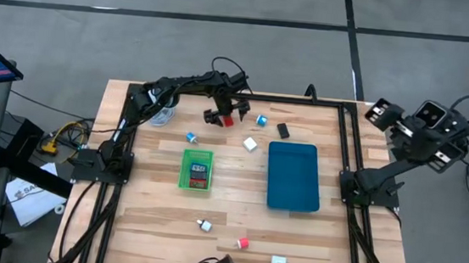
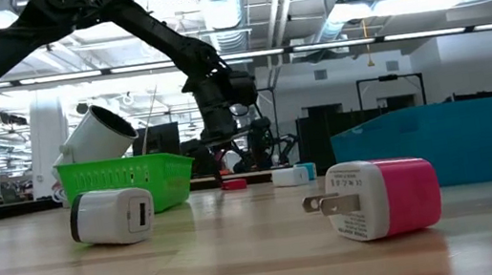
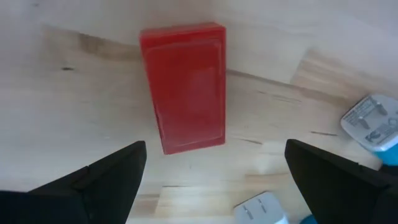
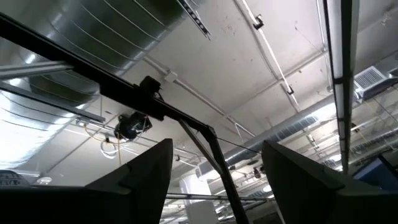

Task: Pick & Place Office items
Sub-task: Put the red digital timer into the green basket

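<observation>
The left gripper [image 3: 211, 171] hangs released, a red block [image 3: 185, 87] on the desk [image 3: 74, 106] just beyond its fingertips. The right gripper [image 4: 214, 168], parted and empty, points at the ceiling.

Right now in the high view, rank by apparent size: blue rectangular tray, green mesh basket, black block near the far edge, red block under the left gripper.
1. Blue rectangular tray, clearly largest.
2. Green mesh basket.
3. Black block and red block: both tiny; the open left gripper partly covers the red one, so I won't rank them.

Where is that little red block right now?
The red block lies on the table's far side, directly under the left gripper, whose fingers are open, left of a blue-and-white plug.
</observation>
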